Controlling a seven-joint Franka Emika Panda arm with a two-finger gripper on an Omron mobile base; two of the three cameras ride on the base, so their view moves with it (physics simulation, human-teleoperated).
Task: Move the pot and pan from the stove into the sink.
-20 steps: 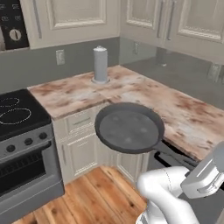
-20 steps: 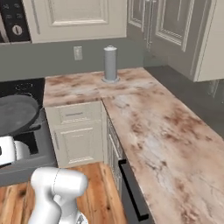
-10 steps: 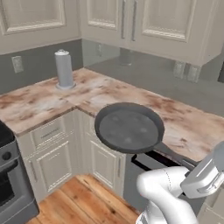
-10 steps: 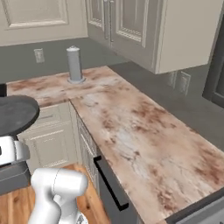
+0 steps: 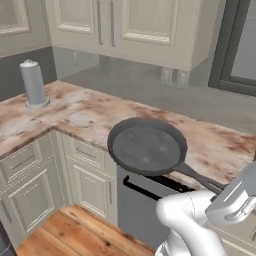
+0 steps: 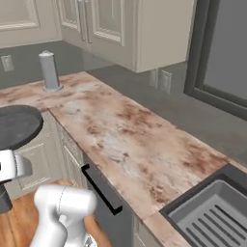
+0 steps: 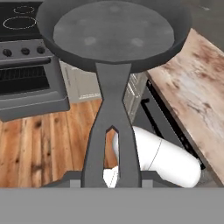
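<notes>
Since the earlier frame my base has turned to the right, bringing the sink (image 6: 212, 212) into view ahead-right. My gripper (image 7: 111, 177) is clamped on the pan (image 7: 113, 33) handle, long axis pointing away, pan held aloft, stove (image 7: 26, 65) behind it.

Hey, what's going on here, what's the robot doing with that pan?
The robot arm is carrying the pan by its long handle, held level in the air in front of the lower cabinets beside the counter. The jaws grip the handle's end, near the bottom of the hand view. The stove is off behind it, across the wooden floor, and the sink with its slotted rack lies further along the counter. The pan is not in the sink yet.
</notes>
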